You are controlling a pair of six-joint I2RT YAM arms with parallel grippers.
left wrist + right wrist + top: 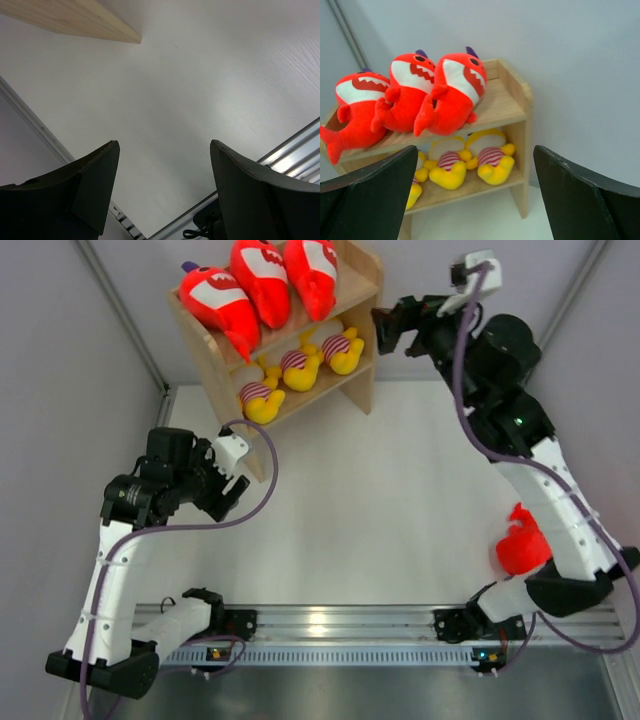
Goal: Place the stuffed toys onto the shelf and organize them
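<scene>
The left tool (230,495) hangs over the desk (380,500) near the left foot of the shelf (358,280). Its jaws are wide with nothing between them (its wrist view shows only bare desk and a corner of wood). The shelf stands at the far side of the desk, turned at an angle. Three sharks (262,280) lie side by side on the top tier, touching one another. Three yellow plushes (300,365) lie in a row on the lower tier. The right tool (385,328) is raised just beside the shelf's right panel, facing it, jaws wide and empty. A lone shark (522,545) sits on the desk at the far right, well apart from the shelf and partly hidden by the right arm.
</scene>
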